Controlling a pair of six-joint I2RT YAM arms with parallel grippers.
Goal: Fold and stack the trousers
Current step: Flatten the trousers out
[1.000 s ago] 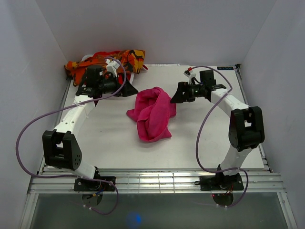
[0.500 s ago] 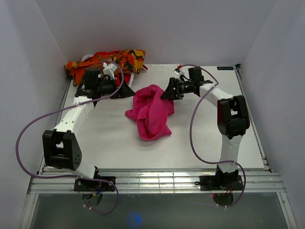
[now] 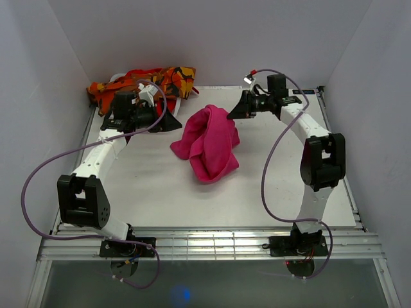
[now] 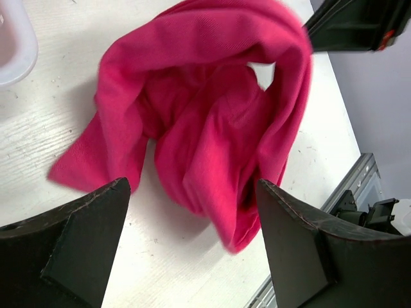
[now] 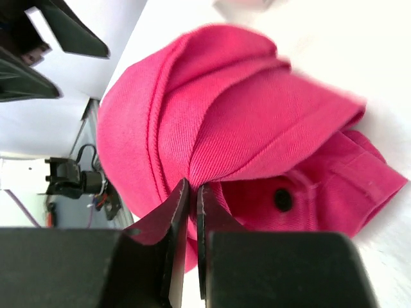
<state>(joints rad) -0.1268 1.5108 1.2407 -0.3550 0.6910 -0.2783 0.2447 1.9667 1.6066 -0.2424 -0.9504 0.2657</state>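
right pincer tight on pink trousers

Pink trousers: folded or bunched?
Bunched. The pink trousers lie in a crumpled heap, one edge pinched between the right fingers.

pink trousers crumpled in a heap, top edge pinched up in right gripper; orange camo pair bunched just behind left gripper
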